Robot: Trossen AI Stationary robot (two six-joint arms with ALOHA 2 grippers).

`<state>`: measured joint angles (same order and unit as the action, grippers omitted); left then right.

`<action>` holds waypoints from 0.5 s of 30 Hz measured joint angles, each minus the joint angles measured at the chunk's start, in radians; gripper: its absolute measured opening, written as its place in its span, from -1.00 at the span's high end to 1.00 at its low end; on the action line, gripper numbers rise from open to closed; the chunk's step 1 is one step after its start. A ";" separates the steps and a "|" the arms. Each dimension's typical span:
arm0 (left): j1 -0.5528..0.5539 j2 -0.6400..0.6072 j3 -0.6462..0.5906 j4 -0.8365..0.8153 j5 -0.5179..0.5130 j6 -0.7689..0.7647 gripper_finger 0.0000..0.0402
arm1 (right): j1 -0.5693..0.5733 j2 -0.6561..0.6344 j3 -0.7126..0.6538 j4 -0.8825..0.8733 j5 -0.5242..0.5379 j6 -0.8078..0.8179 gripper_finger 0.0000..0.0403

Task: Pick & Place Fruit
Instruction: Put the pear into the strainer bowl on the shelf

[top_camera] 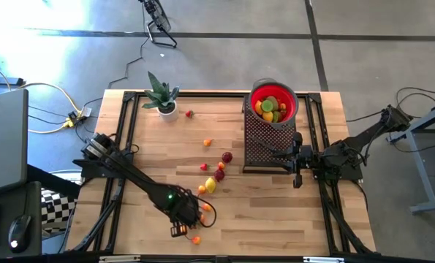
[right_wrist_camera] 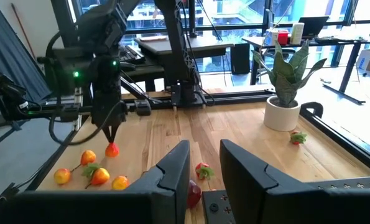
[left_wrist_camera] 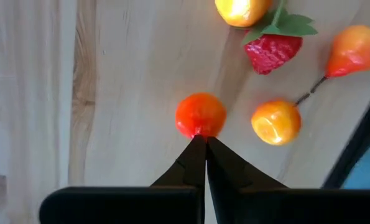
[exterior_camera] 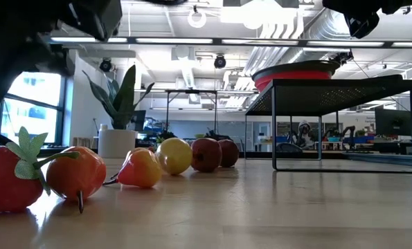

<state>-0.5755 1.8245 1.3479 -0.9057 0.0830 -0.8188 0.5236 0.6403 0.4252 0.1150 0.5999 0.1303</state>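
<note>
My left gripper (left_wrist_camera: 201,138) points down over the table's near left part, shut on a small red-orange fruit (left_wrist_camera: 200,115) that also shows in the right wrist view (right_wrist_camera: 112,149). Two oranges (left_wrist_camera: 275,121), a strawberry (left_wrist_camera: 272,50) and a pear (left_wrist_camera: 352,53) lie on the wood around it. More fruit lies mid-table (top_camera: 217,172). The red bowl (top_camera: 273,106) holds several fruits and sits on a black mesh stand (top_camera: 265,142). My right gripper (right_wrist_camera: 203,168) is level beside the stand, nearly shut, with the stand's edge between its fingers. My left gripper pinches the red-orange fruit at its top (left_wrist_camera: 200,132) between the very tips of its two shut fingers, coming from above and pointing down. The fruit hangs just below the fingertips (right_wrist_camera: 110,134). Whether it is clear of the table I cannot tell.
A green spiky potted plant (top_camera: 162,95) stands at the far left, with a strawberry (top_camera: 190,113) beside it. Black rails (top_camera: 126,131) run along the table's left and right sides. Bare wood lies between the loose fruit and the near edge.
</note>
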 joint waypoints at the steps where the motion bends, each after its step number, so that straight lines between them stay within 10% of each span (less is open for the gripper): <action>1: 0.000 -0.008 0.004 -0.015 -0.010 0.001 1.00 | 0.000 0.000 0.000 0.000 0.000 0.000 0.60; 15: 0.064 -0.104 0.165 -0.188 -0.193 0.116 1.00 | 0.000 0.000 0.000 -0.006 0.000 0.000 0.60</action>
<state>-0.5115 1.7206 1.5130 -1.0939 -0.1100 -0.7027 0.5236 0.6403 0.4252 0.1089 0.5995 0.1299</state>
